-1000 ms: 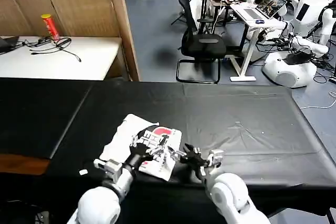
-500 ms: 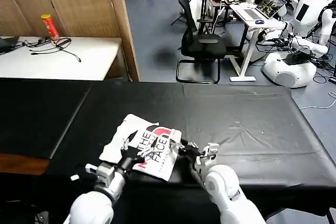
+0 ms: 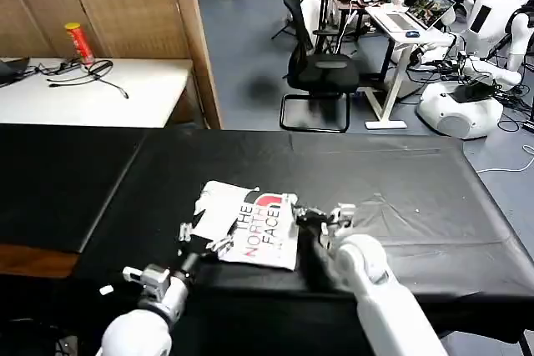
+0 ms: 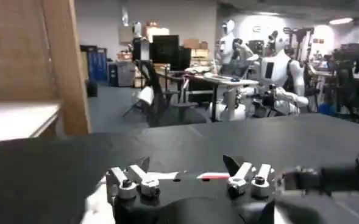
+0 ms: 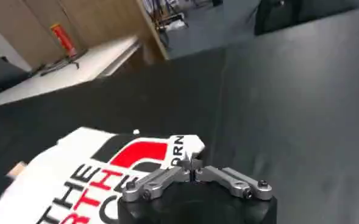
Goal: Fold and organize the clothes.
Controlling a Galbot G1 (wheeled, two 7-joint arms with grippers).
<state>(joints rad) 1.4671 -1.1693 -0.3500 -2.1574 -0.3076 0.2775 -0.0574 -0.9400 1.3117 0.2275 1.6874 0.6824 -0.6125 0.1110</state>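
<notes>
Right gripper (image 5: 192, 169): fingertips pinched together on the T-shirt's (image 3: 250, 228) right edge, near the corner printed with the red logo (image 5: 139, 152). In the head view, same gripper (image 3: 310, 217) at the shirt's right side, white forearm running back toward the near table edge.

Left gripper (image 4: 188, 169): fingers spread wide, grasping nothing, aimed across the shirt, a strip of white cloth and red print visible between the two finger sets. In the head view, this gripper (image 3: 198, 239) at the shirt's near-left corner, over the black tablecloth (image 3: 392, 181); touching the fabric or merely above it cannot be told.

T-shirt: folded into a compact rectangle, lying flat on the black tablecloth, print side up, black and red "THE NORTH FACE" lettering facing the camera, red logo at the far-right part of the fold. A little loose white fabric bunched at the shirt's left side.

Outward from the shirt: black cloth stretching well to its right and behind, with faint creases. Behind and left of the shirt, a white table (image 3: 100, 89) carrying a red and yellow can (image 3: 80, 42) and black cables (image 3: 88, 72). Beyond the shirt, across the floor, a black office chair (image 3: 321, 68); far to its right, a white robot base (image 3: 457, 110).
</notes>
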